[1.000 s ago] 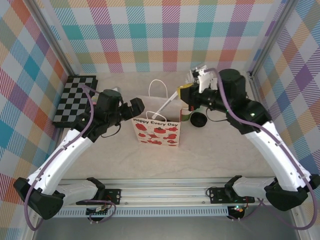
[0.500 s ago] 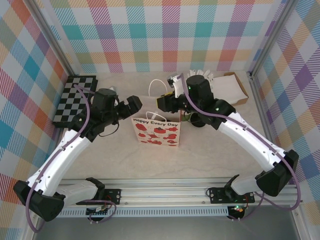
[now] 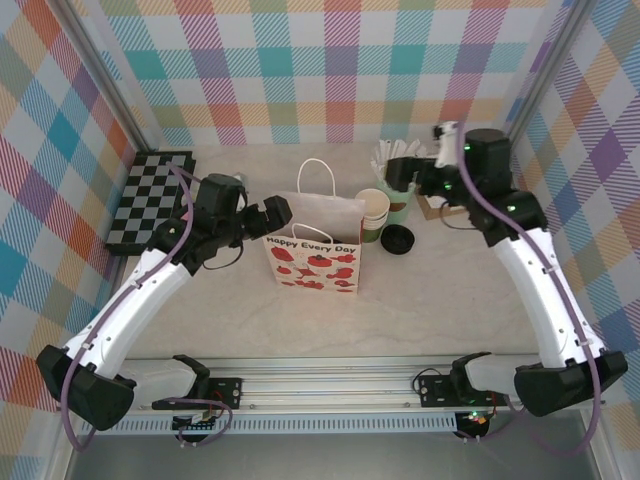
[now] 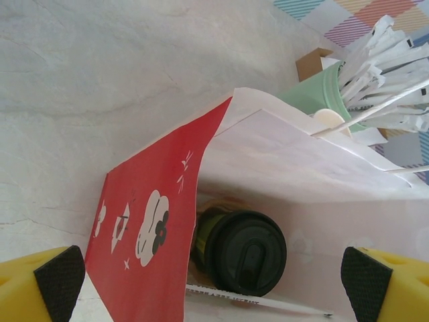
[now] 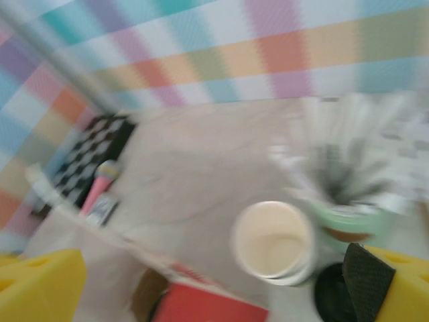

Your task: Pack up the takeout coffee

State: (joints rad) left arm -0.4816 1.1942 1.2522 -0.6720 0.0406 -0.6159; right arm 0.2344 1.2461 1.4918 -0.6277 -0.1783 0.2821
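The takeout coffee (image 4: 244, 251), a dark-green cup with a black lid, stands upright inside the paper bag (image 4: 147, 221), lid up. A white paper-wrapped stick (image 4: 258, 303) lies just below it in the bag. My left gripper (image 4: 213, 278) is open, and the bag's mouth lies between its fingers. In the top view the left gripper (image 3: 272, 215) sits at the upper left edge of the bag (image 3: 312, 262). My right gripper (image 3: 400, 172) hangs open and empty behind the cups, to the right of the bag.
A stack of lidless cups (image 3: 373, 212) and a mint cup of wrapped sticks (image 3: 397, 205) stand right of the bag, with a loose black lid (image 3: 398, 240) in front. A checkerboard (image 3: 150, 200) lies at the far left. A cardboard box (image 3: 432, 207) sits under the right arm.
The right gripper came over the bag's mouth with a white stick, opened, and swung back to the right without it. The left arm has hardly moved.
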